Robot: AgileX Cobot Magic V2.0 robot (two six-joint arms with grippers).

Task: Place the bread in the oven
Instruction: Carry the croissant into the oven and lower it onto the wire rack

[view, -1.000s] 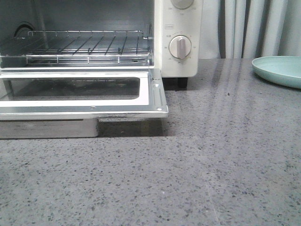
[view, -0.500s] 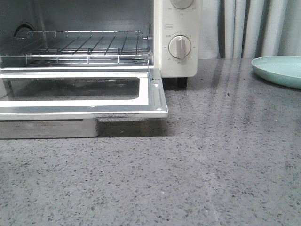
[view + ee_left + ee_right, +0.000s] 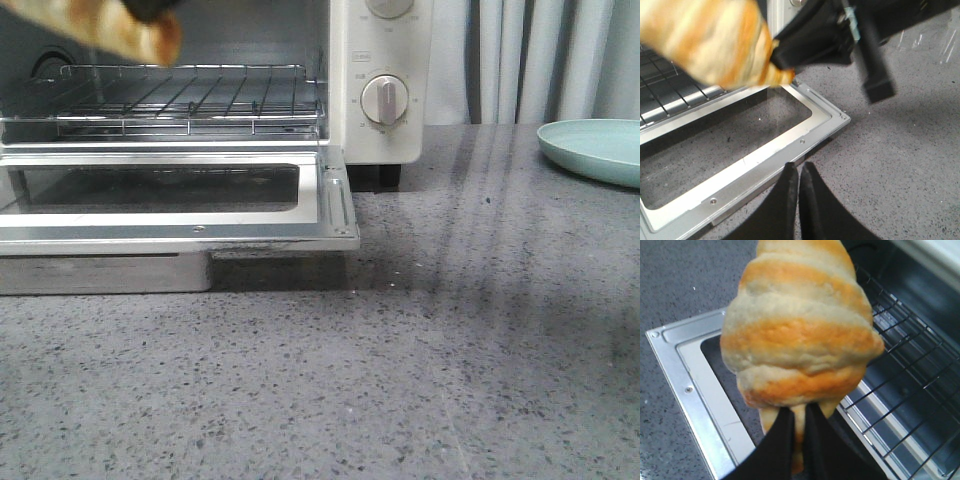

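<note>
Front view: only a tapered end of the bread (image 3: 118, 28) poking in at the upper left corner, in the air above the wire rack (image 3: 180, 98) of the oven (image 3: 385, 60), door (image 3: 180, 205) dropped flat and open over the grey speckled worktop (image 3: 400, 380); a pale green plate (image 3: 595, 148) far off to the right near the curtain (image 3: 540, 55). No pincer clearly shown here beyond a dark scrap at the top edge. Right wrist view: the whole roll (image 3: 797, 335) filling the middle, ridged and banded cream and gold, pinched at its narrow lower tip by the right pincer (image 3: 799, 440), dark fingers (image 3: 777, 445) pressed on either side of that tip; below it the metal frame of the door (image 3: 687, 390) and the rack (image 3: 900, 390) inside the cavity. Left wrist view: the same roll (image 3: 705, 42) blurred, held aloft over the door's glass window (image 3: 740, 145), the right pincer's black body (image 3: 820, 40) gripping its end; left pincer (image 3: 799, 185) low over the door's front corner, fingers pressed nearly together on nothing, only a thin slit between them.
</note>
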